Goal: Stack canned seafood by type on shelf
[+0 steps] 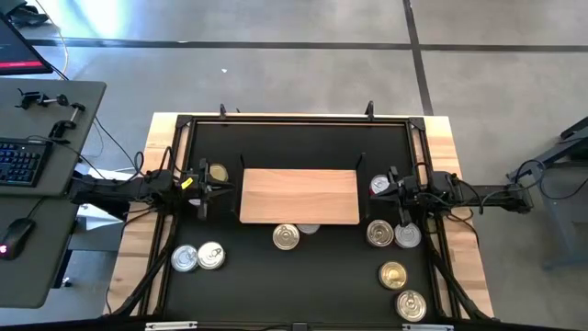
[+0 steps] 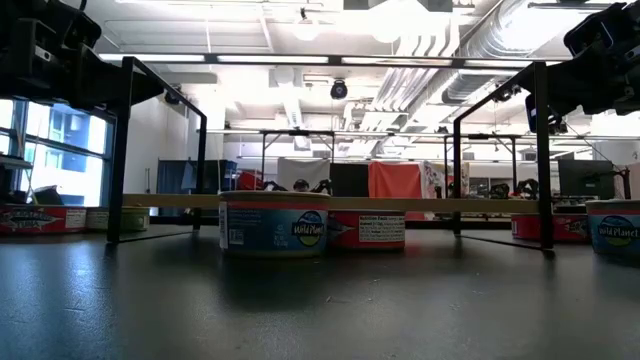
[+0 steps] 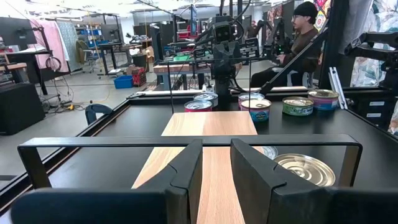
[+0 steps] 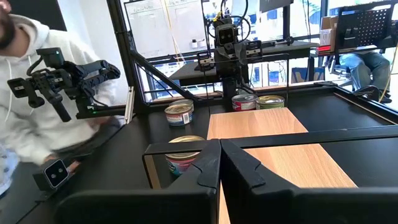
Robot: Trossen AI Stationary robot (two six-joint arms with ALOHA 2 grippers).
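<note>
Your left gripper [image 1: 204,191] hovered at the shelf's [image 1: 299,195] left end, fingers slightly apart and holding nothing, a gold tin [image 1: 218,173] just beside it. Your right gripper [image 1: 401,196] waited at the right end, closed and empty, near a red-sided tin [image 1: 378,186].

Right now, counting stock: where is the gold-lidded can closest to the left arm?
In the high view, the gold-lidded can sits on the black tabletop at the left end of the shelf, just beyond the left gripper.
</note>
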